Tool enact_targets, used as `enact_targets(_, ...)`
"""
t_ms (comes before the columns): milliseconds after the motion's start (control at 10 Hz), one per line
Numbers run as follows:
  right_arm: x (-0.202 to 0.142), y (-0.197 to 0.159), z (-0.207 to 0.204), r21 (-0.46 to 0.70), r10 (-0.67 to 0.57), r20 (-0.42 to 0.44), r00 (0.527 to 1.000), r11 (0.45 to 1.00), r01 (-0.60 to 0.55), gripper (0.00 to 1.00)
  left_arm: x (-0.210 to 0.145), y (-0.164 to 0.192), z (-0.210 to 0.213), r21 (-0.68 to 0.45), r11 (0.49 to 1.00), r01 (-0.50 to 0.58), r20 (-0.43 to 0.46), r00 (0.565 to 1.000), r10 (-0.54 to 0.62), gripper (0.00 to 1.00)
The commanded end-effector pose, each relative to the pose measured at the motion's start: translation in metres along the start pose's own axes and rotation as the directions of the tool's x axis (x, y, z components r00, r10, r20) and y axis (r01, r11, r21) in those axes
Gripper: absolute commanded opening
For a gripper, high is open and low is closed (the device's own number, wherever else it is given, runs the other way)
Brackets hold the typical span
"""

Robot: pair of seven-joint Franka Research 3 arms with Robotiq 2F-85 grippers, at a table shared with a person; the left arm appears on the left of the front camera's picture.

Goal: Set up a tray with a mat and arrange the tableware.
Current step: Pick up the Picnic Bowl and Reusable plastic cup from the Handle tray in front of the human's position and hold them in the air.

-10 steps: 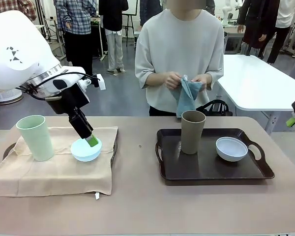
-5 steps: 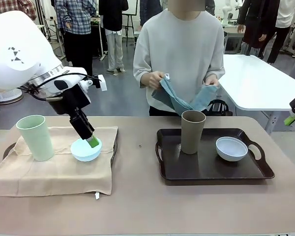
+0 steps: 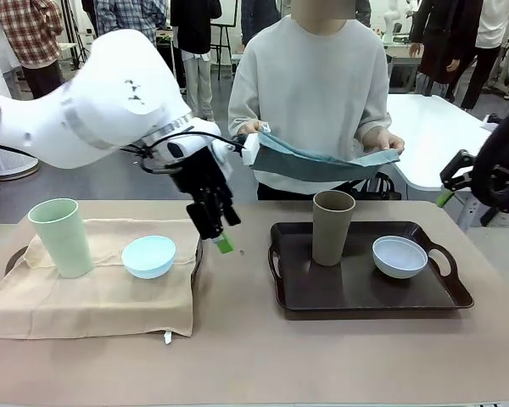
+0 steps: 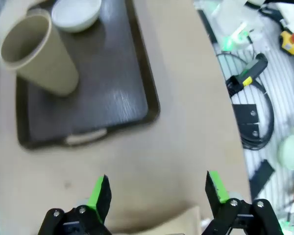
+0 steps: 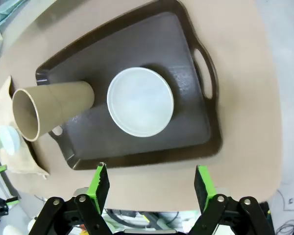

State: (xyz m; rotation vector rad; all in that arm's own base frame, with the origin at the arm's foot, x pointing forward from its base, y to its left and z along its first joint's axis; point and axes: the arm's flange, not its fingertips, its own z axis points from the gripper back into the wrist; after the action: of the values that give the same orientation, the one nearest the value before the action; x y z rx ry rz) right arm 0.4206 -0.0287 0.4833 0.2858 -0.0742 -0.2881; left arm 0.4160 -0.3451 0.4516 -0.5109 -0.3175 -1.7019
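The tan, matte table top (image 3: 254,356) is bare along its near edge. On its left side a beige cloth mat (image 3: 93,297) drapes over a dark tray whose rim (image 3: 198,250) shows at the cloth's right edge. On this mat a tall pale green plastic cup (image 3: 61,237) stands upright, with a light blue shallow bowl (image 3: 148,256) beside it and apart from it, so this setting looks arranged. The left gripper (image 4: 157,182) hangs just past the mat's right edge, over bare table between the two trays, with its green pads wide apart and nothing between them. To the right a dark brown plastic tray (image 3: 365,301) with cut-out handles carries a tan-brown plastic cup (image 3: 332,227), also upright, and a white shallow bowl (image 3: 399,256) beside it, both directly on the bare tray. The right gripper (image 5: 152,183) hovers above this tray, spread wide and empty, probably ready to lift the pieces so a mat can go under them. Across the table a person holds a teal cloth (image 3: 322,161) stretched flat between both hands, likely that mat. Behind are a white table (image 3: 441,136) and other people standing.
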Motion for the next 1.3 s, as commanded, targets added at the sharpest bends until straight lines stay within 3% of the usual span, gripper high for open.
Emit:
enact_targets(0,0.012,0.008,-0.016,-0.031,0.032,0.004,0.999,0.999,-0.032,0.90,0.003,0.019,-0.028,0.000,0.992,0.124,0.108,0.986,-0.124,1.00)
enact_targets(300,0.029,0.026,-0.046,-0.093,0.063,0.012,0.998,0.994,-0.061,0.90,0.026,0.041,-0.059,0.079,0.986,0.144,0.211,0.965,-0.158,1.00)
enact_targets(400,0.026,0.025,-0.045,-0.091,0.049,0.016,0.999,0.995,-0.048,0.90,0.029,0.038,-0.059,0.089,0.988,0.127,0.213,0.966,-0.143,1.00)
enact_targets(500,0.011,0.022,-0.036,-0.105,0.010,0.046,0.999,0.994,-0.005,0.90,0.024,0.034,-0.055,0.063,0.988,0.141,0.153,0.977,-0.149,1.00)
enact_targets(600,0.023,0.022,-0.048,-0.061,0.071,-0.005,0.997,0.996,-0.071,0.90,0.024,0.034,-0.055,0.063,0.988,0.141,0.153,0.977,-0.149,1.00)
enact_targets(900,0.022,0.021,-0.044,-0.069,0.060,0.006,0.998,0.996,-0.059,0.90,0.027,0.040,-0.059,0.071,0.988,0.135,0.169,0.975,-0.145,1.00)
enact_targets(1100,0.040,0.024,-0.060,-0.124,0.029,0.028,0.999,0.992,-0.025,0.90,0.041,0.076,-0.059,0.051,0.996,-0.072,0.253,0.966,0.057,1.00)
enact_targets(1200,0.047,0.022,-0.067,-0.135,0.002,0.076,0.997,0.991,0.009,0.90,0.045,0.090,-0.059,0.078,0.991,-0.112,0.272,0.958,0.087,1.00)
